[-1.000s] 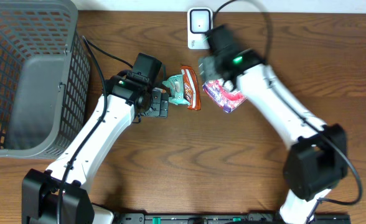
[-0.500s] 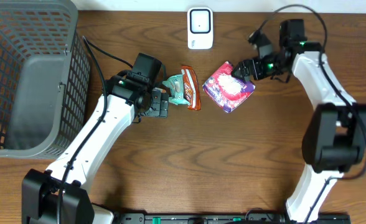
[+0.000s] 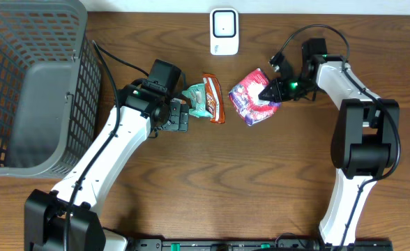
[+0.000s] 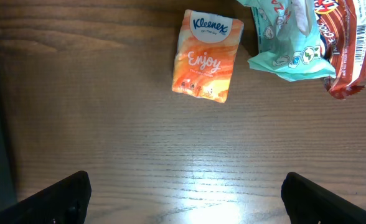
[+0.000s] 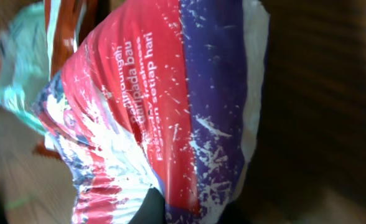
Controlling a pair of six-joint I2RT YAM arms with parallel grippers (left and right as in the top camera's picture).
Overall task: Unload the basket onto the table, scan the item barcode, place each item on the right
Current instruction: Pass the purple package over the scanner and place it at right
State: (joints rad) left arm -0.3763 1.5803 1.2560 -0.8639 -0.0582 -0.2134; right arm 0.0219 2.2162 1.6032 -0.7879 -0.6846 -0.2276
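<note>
Wood table (image 3: 212, 174): right pincer (image 3: 270, 90) clamped on pouch (image 3: 249, 104), fingertips hidden; left pincer (image 4: 186, 196) apart.

Checkout bench: barcode scanner (image 3: 224, 31), shopping basket (image 3: 86, 104)

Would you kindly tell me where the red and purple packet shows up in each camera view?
Overhead: red and purple packet, right of centre.
Left wrist: not in it.
Right wrist: fills most of the frame.
Shared landmark: teal packet, near centre in overhead, upper right in left wrist, blurred at upper left in right wrist.
</note>
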